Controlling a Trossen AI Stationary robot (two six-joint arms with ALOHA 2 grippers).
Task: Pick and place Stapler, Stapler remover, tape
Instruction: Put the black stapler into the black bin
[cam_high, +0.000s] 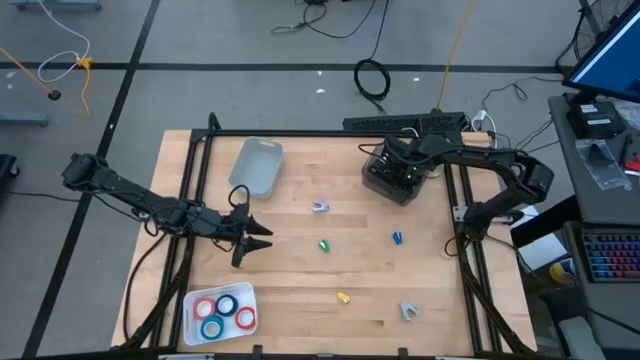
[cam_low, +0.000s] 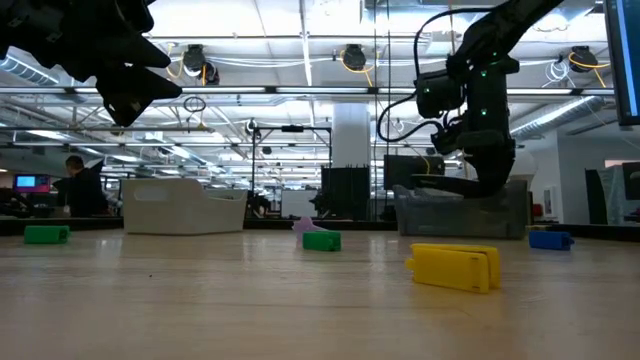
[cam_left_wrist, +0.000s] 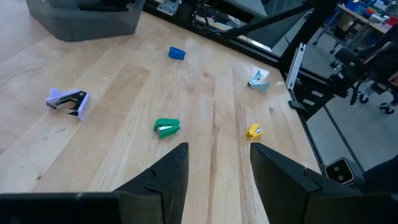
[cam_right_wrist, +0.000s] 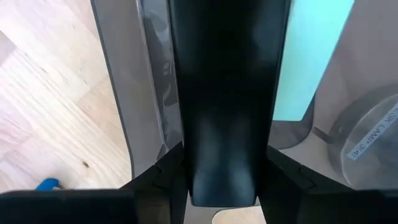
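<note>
Left gripper, fingers parted and empty, is hovering nearest the green stapler, lying just ahead. Right gripper is gripping a black stapler over the dark bin. Tape is sitting in the white tray.

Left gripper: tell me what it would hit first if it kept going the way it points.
Probably the green stapler, the nearest thing ahead of the open left gripper; the yellow one lies off to one side. Depth is uncertain.
</note>
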